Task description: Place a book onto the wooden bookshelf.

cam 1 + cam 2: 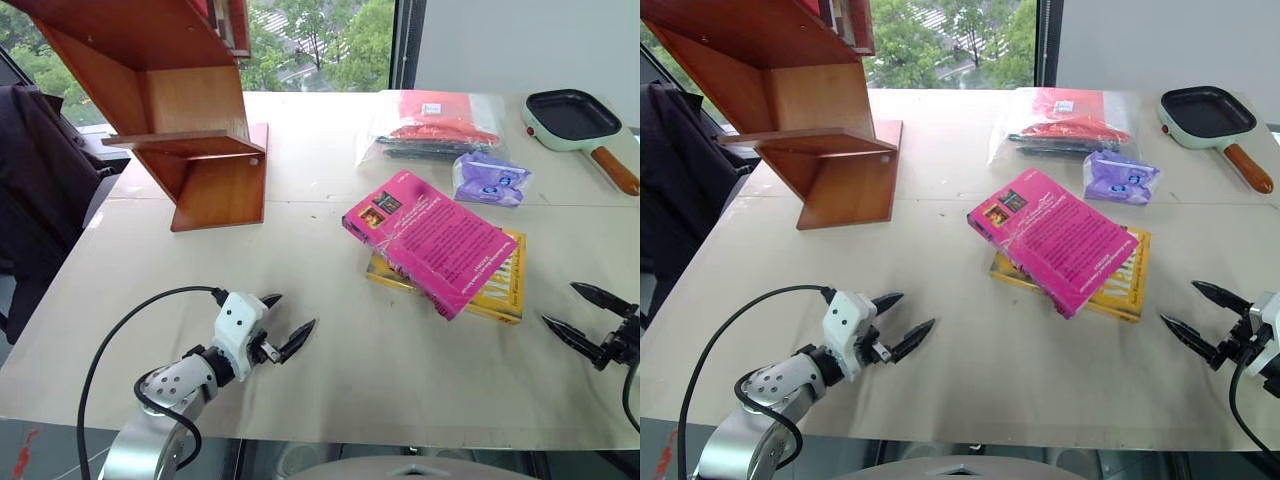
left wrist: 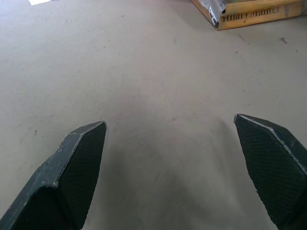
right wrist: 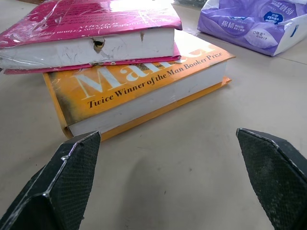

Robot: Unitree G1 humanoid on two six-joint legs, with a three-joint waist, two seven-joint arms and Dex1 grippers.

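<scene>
the bright magenta-pink paperback book (image 1: 430, 240) lies flat on top of a thick yellow book (image 3: 144, 91) at mid-table, at about two o'clock from my left gripper (image 1: 285, 325), whose jaws are wide apart and empty. my right gripper (image 1: 1200, 318), jaws equally spread, is just beside the stack, so i judge it should slide in and pinch only the pink book's torn page edge. the reddish-brown wooden bookshelf (image 1: 190, 120) stands at eleven o'clock, its top cut off.
</scene>
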